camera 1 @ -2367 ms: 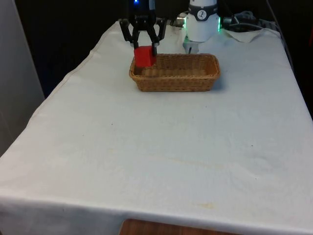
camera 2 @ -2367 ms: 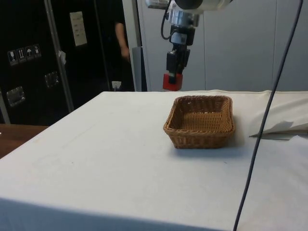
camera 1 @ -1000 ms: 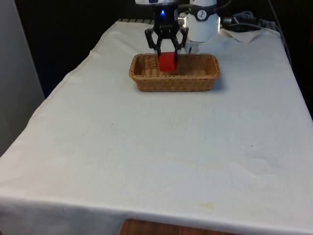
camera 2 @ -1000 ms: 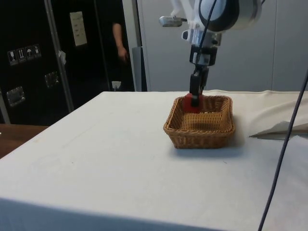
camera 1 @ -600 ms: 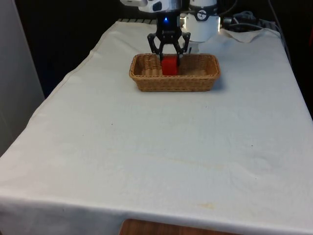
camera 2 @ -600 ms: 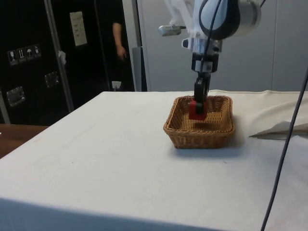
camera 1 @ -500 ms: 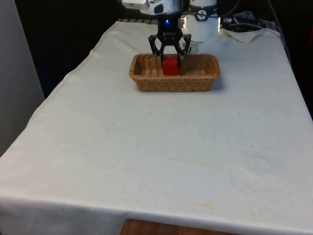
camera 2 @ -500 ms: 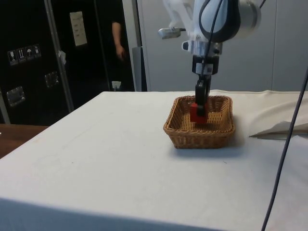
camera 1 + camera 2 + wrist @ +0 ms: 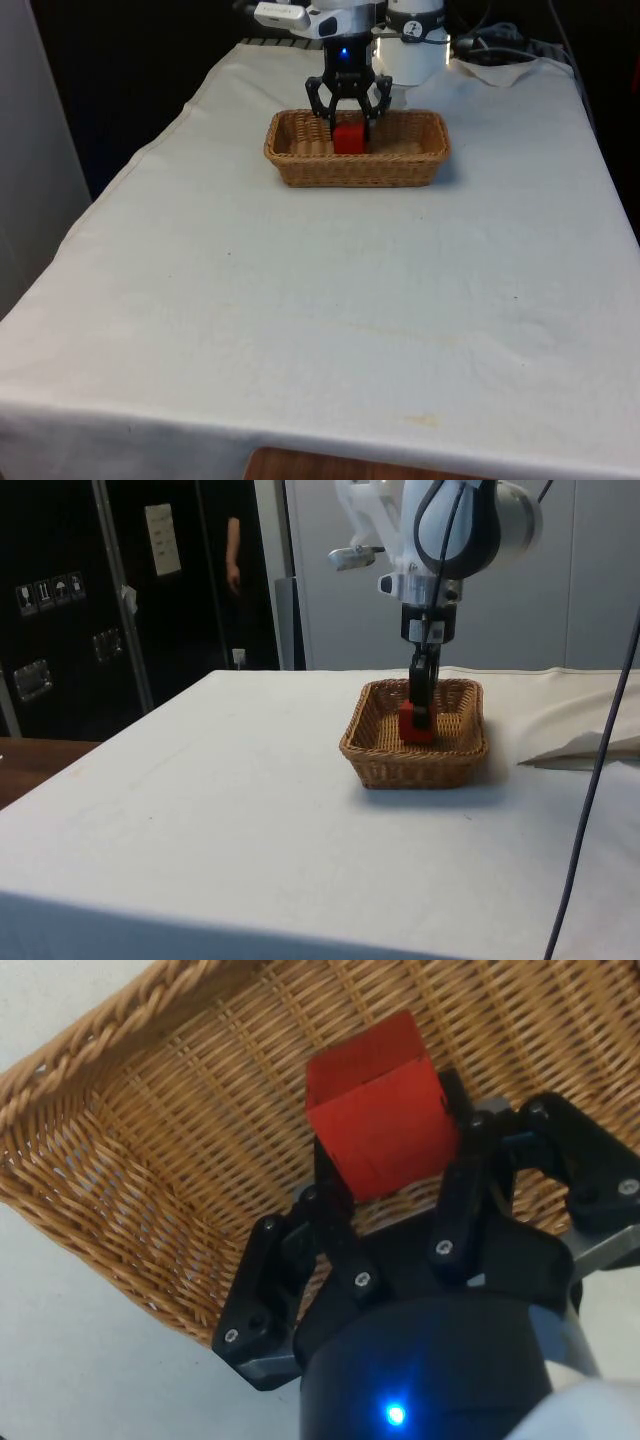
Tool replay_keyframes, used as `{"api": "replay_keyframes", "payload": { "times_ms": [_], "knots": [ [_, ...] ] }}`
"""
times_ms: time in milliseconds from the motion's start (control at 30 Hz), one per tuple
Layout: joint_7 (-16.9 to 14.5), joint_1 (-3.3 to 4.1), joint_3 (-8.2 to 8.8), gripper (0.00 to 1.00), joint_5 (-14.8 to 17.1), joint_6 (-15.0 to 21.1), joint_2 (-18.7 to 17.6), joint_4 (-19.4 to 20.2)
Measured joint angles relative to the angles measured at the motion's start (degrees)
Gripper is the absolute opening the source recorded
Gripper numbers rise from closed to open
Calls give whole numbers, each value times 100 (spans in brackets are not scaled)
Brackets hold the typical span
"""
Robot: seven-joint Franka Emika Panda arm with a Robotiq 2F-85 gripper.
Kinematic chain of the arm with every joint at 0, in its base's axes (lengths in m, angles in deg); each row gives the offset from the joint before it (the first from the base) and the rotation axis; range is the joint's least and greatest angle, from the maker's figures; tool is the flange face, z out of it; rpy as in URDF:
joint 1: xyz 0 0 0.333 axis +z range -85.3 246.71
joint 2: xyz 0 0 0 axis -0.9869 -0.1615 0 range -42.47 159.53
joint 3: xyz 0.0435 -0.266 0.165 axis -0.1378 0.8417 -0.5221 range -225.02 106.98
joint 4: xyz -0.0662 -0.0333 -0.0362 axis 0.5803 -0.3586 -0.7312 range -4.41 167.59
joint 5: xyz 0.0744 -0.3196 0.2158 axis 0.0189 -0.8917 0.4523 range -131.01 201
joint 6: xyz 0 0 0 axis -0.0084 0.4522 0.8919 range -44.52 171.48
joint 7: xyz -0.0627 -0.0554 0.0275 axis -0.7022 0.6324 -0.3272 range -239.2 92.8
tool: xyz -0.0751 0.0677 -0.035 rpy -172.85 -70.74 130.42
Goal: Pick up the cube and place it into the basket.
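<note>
Front view, upper middle of the frame: the gripper (image 9: 347, 123) is down inside the basket (image 9: 356, 168), fingers clamped on the red cube (image 9: 348, 139). A couple of seconds ago the cube hung above the basket's rim at the front view's left; since then the arm has carried it over the weave and lowered it, and in the last half second it has dropped a little more. In the side view the cube (image 9: 416, 723) sits low between the basket (image 9: 415, 763) walls, at or just above the bottom; contact with the floor cannot be told. The wrist view has the fingers (image 9: 330, 1200) pressed on two opposite faces of the cube (image 9: 381, 1118), with wicker beneath. My reading: transport is done and only the release is left, then a clean lift out. The counter (image 9: 330, 300) carries nothing else nearby. No brand or writing shows on cube or basket; a pale notice on the dark cabinet (image 9: 161, 539) in the side view's upper left is unreadable
</note>
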State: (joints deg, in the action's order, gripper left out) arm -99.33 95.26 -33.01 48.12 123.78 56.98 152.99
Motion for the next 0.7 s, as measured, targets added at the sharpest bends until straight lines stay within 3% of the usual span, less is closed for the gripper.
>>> {"api": "replay_keyframes", "payload": {
  "times_ms": [467, 533, 700],
  "knots": [
    [0, 0, 0, 6, 0, -11, 0, 0],
    [0, 0, 0, 19, 0, -11, 0, 0],
    [0, 0, 0, 67, 0, -11, 0, 0]
  ]
}}
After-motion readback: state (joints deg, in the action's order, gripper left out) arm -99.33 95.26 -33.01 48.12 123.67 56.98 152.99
